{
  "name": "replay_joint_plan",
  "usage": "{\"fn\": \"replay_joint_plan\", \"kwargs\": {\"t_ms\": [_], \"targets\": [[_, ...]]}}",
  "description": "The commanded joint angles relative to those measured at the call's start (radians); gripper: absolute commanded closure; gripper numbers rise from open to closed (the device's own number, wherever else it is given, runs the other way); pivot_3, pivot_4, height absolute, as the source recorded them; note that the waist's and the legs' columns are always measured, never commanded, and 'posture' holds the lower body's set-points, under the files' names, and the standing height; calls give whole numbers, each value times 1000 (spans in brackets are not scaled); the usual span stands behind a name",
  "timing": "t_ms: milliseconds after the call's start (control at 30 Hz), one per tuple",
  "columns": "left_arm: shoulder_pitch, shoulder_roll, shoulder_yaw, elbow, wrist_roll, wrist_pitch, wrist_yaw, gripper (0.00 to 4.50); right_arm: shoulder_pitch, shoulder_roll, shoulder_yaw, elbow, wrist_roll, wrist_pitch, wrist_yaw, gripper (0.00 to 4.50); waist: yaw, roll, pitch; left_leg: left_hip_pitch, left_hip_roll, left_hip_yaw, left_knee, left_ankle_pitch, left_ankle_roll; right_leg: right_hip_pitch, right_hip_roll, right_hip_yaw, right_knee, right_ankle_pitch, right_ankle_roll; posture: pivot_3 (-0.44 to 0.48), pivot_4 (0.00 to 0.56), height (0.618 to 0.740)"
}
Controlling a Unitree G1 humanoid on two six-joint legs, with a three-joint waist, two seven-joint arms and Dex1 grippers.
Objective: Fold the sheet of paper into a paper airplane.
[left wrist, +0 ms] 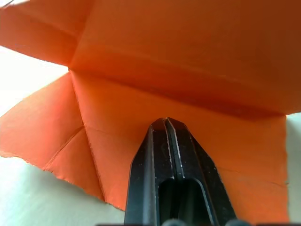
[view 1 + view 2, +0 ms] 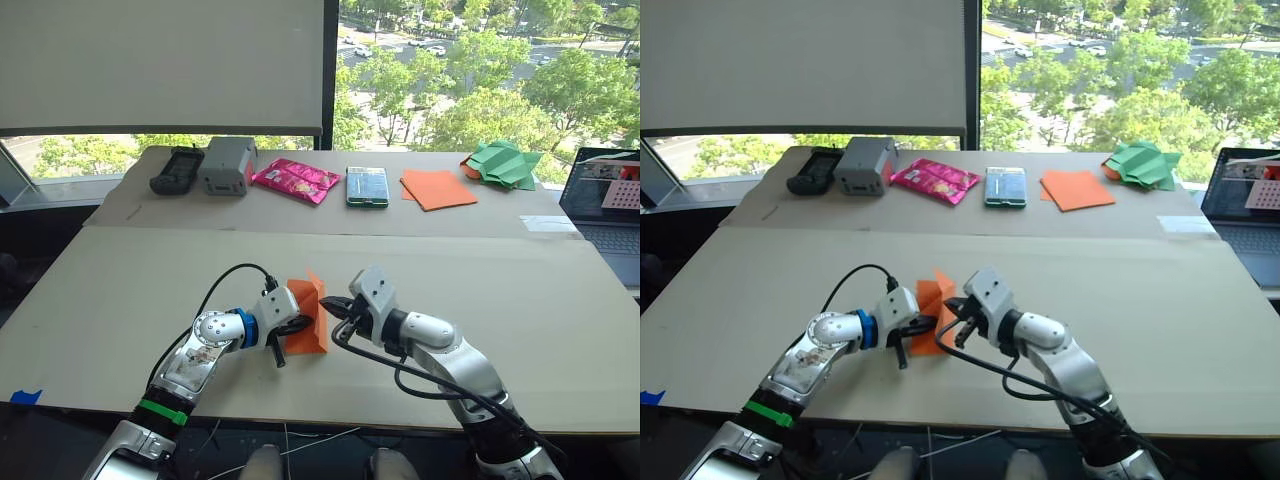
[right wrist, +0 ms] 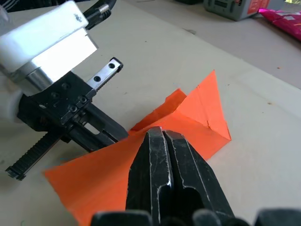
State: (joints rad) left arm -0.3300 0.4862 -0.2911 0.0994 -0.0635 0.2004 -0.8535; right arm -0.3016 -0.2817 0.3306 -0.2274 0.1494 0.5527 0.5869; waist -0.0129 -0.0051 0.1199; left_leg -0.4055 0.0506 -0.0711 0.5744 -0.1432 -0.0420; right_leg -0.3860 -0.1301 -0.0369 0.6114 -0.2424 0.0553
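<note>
A pale desk by a sunlit window is carrying the work. Near its front edge, I am pinching the sheet of paper upright between both arms: my left tool is pressing on one side, my right tool clamping the other, fingers closed on it. Mid-fold, I judge; next, pressing a crease flat. Farther back, an orange stack is lying untouched.
</note>
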Motion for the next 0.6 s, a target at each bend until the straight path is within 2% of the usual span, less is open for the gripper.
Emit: {"fn": "replay_joint_plan", "kwargs": {"t_ms": [33, 200, 333, 433, 600], "targets": [[43, 49, 35, -21, 10, 73, 8, 4500, -31, 25, 17, 66, -21, -19, -11, 4481, -3, 0, 0, 0, 0, 0, 0, 0, 0, 0, 0, 0, 0, 0, 0, 0, 150, 702], [112, 134, 110, -164, -13, 155, 9, 4500, -57, 39, 62, 173, -75, -25, -8, 4481, -7, 1, 1, 0, 0, 0, -1, 0, 0, -1, 0, 0, 1, 0, 0, 0, 150, 702], [140, 189, 192, -251, -56, 202, 9, 4500, -63, 43, 70, 195, -88, -27, 5, 4481, -4, 1, 2, 0, 1, -1, -2, -2, -3, -2, 1, 0, 1, -1, -1, 0, 150, 702], [83, 146, 282, -277, -172, 265, 16, 4500, -67, 48, 69, 210, -93, -29, 13, 4481, 3, 0, 4, -1, 1, -1, -2, -2, -3, -2, 1, 0, 0, -1, -1, 0, 150, 702], [35, 60, 218, -233, -208, 273, -14, 4500, -68, 48, 71, 225, -102, -35, 21, 4481, 10, -2, 4, -2, 0, -1, -1, -2, -3, -1, 1, 0, -1, -1, -1, 0, 150, 702]]}}
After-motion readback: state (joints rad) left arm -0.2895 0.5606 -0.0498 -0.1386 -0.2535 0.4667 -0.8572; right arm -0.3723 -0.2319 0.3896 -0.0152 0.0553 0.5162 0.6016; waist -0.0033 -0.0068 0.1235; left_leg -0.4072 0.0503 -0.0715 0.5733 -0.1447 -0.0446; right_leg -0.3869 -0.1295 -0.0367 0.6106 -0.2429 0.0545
